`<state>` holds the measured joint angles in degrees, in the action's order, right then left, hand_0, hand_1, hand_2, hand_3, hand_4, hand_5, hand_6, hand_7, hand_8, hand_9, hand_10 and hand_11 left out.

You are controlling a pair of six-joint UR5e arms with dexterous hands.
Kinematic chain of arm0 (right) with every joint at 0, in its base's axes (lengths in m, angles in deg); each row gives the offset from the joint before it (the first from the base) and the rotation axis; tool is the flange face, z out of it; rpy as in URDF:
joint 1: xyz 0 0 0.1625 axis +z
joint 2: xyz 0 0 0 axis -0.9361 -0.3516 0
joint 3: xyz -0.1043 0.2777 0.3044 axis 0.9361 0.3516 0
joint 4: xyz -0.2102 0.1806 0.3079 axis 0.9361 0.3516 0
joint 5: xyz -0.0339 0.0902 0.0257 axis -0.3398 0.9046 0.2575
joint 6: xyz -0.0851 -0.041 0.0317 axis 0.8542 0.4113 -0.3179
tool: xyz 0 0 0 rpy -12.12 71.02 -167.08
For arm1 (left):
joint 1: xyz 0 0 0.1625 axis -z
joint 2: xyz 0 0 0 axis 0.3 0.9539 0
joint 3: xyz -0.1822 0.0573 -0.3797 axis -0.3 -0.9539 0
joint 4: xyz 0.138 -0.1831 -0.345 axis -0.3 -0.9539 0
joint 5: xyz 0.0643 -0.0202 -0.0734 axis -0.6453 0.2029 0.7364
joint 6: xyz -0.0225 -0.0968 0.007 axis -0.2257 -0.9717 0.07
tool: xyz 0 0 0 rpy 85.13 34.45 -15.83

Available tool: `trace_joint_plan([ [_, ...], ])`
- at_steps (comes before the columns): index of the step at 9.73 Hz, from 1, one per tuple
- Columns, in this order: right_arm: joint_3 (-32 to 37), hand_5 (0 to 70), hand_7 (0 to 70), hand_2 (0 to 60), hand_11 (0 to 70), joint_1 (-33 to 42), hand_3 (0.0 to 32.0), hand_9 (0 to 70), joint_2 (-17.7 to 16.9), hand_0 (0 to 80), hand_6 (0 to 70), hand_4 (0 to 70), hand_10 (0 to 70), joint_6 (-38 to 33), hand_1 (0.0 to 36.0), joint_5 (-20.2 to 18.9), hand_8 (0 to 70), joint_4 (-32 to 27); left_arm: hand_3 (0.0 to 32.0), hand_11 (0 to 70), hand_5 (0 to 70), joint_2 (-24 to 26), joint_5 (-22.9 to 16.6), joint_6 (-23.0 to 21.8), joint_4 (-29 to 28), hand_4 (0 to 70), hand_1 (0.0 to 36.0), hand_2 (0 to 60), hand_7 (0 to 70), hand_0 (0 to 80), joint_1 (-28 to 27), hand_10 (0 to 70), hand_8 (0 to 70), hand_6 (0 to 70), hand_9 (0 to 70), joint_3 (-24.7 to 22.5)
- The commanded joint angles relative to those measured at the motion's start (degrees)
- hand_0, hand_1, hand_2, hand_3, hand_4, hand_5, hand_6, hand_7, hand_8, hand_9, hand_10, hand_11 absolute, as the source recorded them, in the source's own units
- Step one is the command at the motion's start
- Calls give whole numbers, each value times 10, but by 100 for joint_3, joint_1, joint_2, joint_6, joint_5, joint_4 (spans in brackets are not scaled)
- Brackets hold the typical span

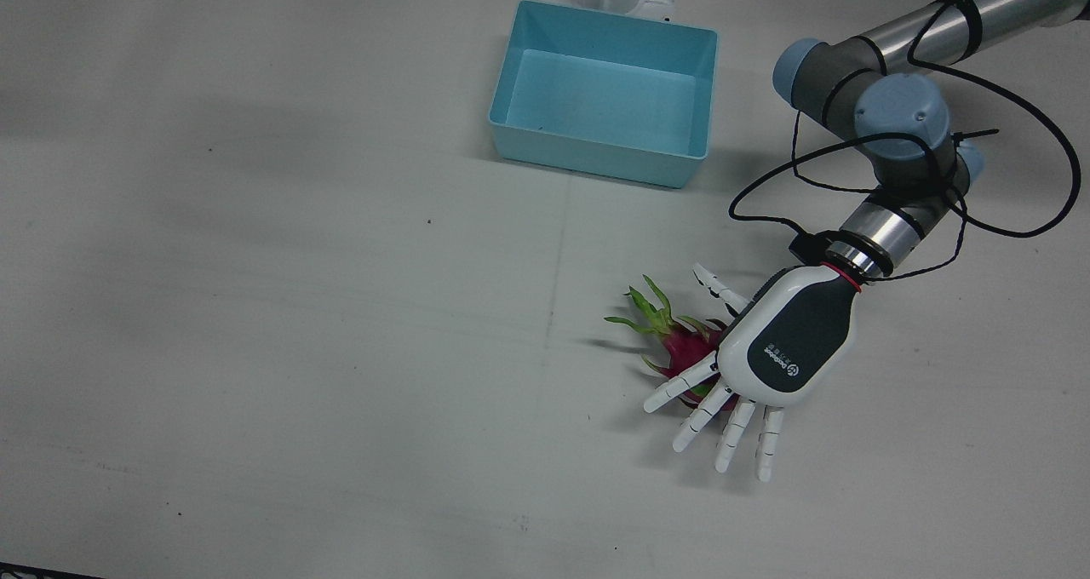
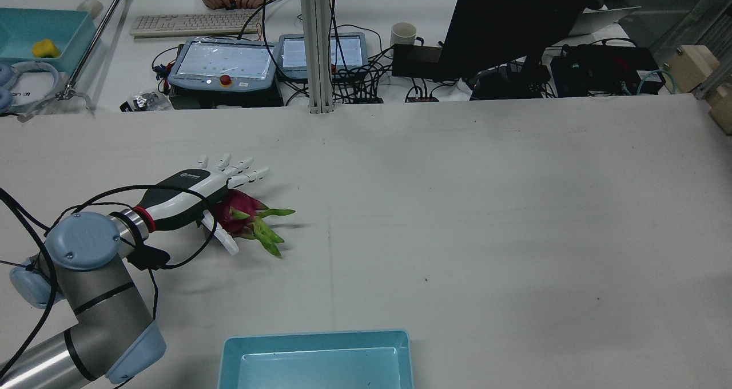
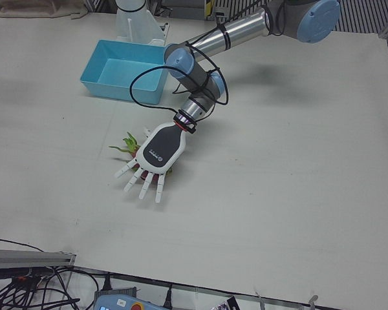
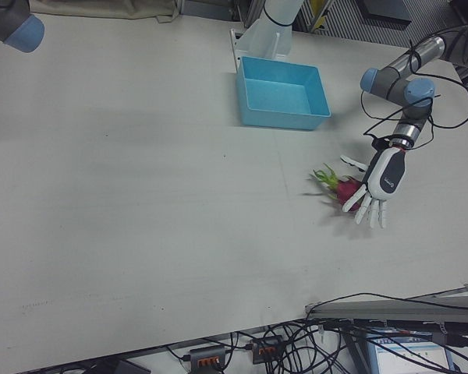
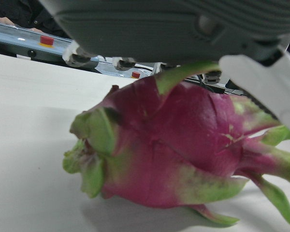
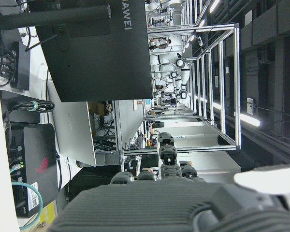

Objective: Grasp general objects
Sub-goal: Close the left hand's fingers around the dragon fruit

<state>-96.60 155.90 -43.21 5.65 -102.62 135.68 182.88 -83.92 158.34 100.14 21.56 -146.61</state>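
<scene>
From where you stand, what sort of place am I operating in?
Likely a robotics teleoperation lab: teach pendants and a keyboard line the operators' desk, and metal frame rigs stand beyond.

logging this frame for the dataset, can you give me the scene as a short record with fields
target: dragon fruit, lying on the table
left hand: palm down over the fruit, fingers spread, not closed on it
right hand: only its own camera shows part of it; open
container: blue bin, nothing visible inside
grasp status: not yet done
</scene>
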Motion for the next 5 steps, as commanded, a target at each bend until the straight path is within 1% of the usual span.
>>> trace_joint_plan([
  [1,0,0,0,0,0,0,0,0,0,0,0,0,0,0,0,0,0,0,282,0,0,22,-7,115,-40,0,80,0,37,473,106,0,0,0,0,151],
  [2,0,0,0,0,0,0,0,0,0,0,0,0,0,0,0,0,0,0,286,0,0,22,2,176,-92,0,79,0,36,473,141,0,0,0,0,229],
  [3,0,0,0,0,0,0,0,0,0,0,0,0,0,0,0,0,0,0,280,0,0,22,2,308,-180,0,79,0,35,473,142,0,0,0,0,308],
  [4,0,0,0,0,0,0,0,0,0,0,0,0,0,0,0,0,0,0,270,0,0,22,2,379,-216,0,79,0,39,473,142,0,0,0,0,361],
  [5,0,0,0,0,0,0,0,0,0,0,0,0,0,0,0,0,0,0,248,0,0,22,2,510,-242,0,86,0,38,476,142,0,0,0,0,388],
])
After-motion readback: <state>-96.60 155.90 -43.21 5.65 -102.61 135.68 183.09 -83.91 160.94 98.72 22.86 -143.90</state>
